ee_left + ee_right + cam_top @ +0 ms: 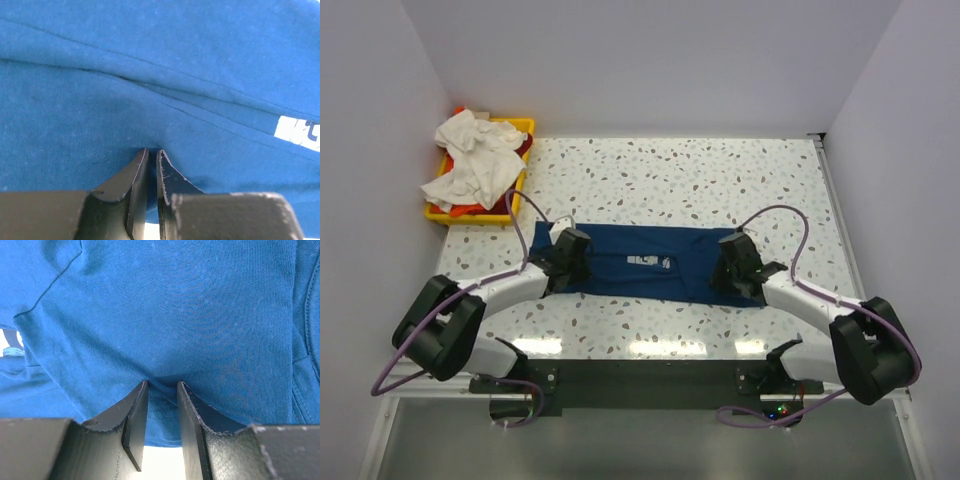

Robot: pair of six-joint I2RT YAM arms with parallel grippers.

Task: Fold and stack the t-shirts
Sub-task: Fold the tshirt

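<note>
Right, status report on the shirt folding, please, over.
Both on navy shirt: left gripper shut at its left end, right gripper part open at its right. Shirt lies as a long strip, mid-table. Nothing blocking arms; other shirts heaped in tray, far left.

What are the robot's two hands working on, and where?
The left hand pinches the dark navy blue fabric t-shirt along its near edge near one end; the right hand is part open on it near the other.
</note>
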